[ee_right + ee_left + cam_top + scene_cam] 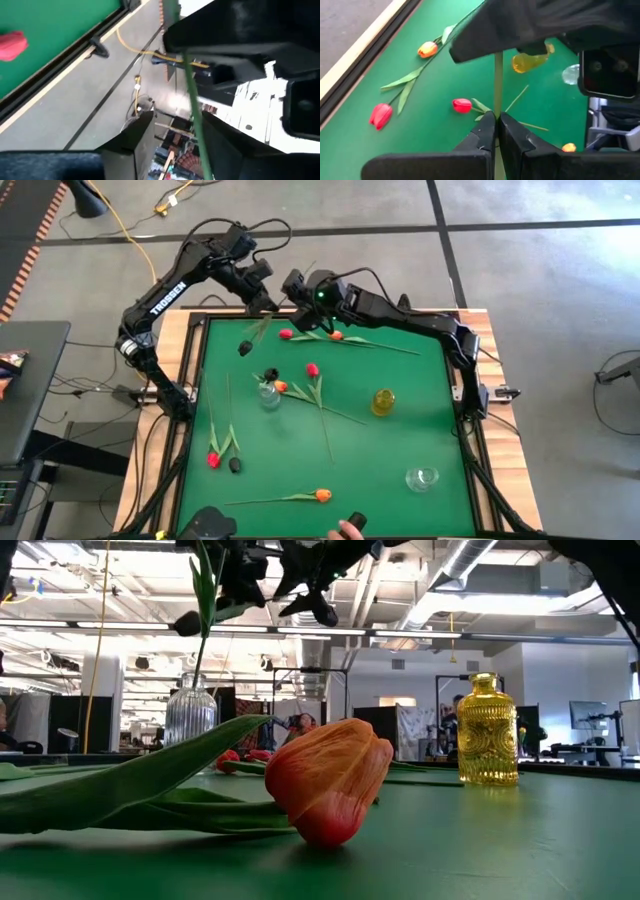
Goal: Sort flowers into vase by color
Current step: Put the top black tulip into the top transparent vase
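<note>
My left gripper (268,305) (497,120) hovers over the table's far edge, shut on the green stem of a black tulip (245,347). In the low view its head (187,622) droops beside the stem, high above the table. My right gripper (292,285) (177,130) is right beside it and open. Its fingers stand on either side of the same stem (192,100); whether they touch it I cannot tell. Red (286,334), orange (336,335) and black (235,465) tulips lie flat on the green mat. My left gripper pinches the black tulip's stem (497,92) between its two fingertips, the fingers lying across it. The flower is lifted clear of the table, and its head and leaf (258,330) hang below the gripper.
A clear ribbed vase (268,393) (190,710) stands mid-table with a black head (270,375) and an orange one (281,386) by it. A yellow vase (383,401) (487,730) stands to its right. Another clear vase (422,478) is near right. A person's hand (345,530) shows at the near edge.
</note>
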Tool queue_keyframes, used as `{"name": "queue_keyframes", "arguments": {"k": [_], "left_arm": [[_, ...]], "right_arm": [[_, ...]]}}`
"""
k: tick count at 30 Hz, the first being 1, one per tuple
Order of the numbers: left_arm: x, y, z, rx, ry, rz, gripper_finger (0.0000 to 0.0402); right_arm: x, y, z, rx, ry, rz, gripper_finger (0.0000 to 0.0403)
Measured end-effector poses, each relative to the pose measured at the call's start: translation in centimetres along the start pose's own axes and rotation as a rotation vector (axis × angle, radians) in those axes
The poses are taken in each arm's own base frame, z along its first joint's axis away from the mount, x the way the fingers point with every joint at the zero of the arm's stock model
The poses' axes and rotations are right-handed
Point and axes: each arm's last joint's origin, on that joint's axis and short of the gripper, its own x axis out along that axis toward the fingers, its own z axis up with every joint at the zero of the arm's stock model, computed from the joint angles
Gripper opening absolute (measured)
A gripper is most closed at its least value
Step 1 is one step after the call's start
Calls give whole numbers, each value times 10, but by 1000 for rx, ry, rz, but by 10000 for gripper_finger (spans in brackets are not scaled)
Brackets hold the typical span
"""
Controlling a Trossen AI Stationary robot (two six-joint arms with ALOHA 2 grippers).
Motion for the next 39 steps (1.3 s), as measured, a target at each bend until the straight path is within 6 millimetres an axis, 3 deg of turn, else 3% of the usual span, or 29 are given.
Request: {"name": "queue_keyframes", "arguments": {"k": [20,33,39], "left_arm": [[0,1,-3,-2,26,38,9],[0,-1,1,145,-12,-21,143],[-23,0,-1,188,-99,-1,192]], "right_arm": [[-3,-2,9,-1,-5,-18,33],[-1,8,4,167,-19,85,18],[0,14,-14,425,-132,177,18]]}}
